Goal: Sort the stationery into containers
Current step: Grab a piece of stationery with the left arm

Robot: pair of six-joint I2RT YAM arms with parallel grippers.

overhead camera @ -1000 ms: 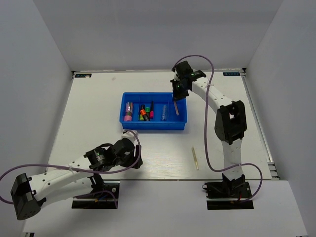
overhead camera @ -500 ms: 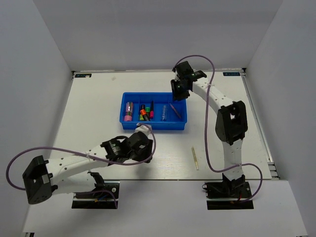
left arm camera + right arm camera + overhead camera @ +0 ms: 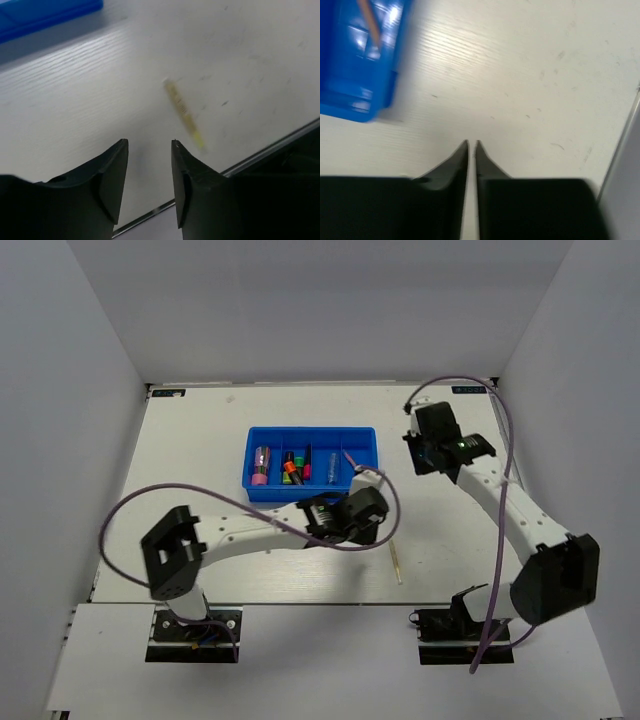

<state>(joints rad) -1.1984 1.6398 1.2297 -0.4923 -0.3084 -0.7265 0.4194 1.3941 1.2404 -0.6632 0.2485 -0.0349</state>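
1. The left gripper (image 3: pixel 149 145) hangs over the table (image 3: pixel 180 460) with its jaws a little apart and nothing between them.
2. Just ahead of its fingertips, slightly to their right in the wrist view, a thin pale stick (image 3: pixel 182 114) lies flat on the table. It is blurred and clear of both fingers.
3. Farther ahead and to the left of this gripper is the near wall of the blue tray (image 3: pixel 45 12).
4. The right gripper (image 3: pixel 471 144) is closed, its fingers almost meeting, and it holds nothing. Only bare table lies under it.
5. The tray sits ahead and to the left of that gripper, well apart from it. Its nearest end compartment holds another thin stick (image 3: pixel 370 20).
6. From above, going away from the right gripper, the next compartment holds a clear bluish pen (image 3: pixel 332 468). The one after holds black markers (image 3: pixel 290 468), and the farthest holds a pink tube (image 3: pixel 261 465).
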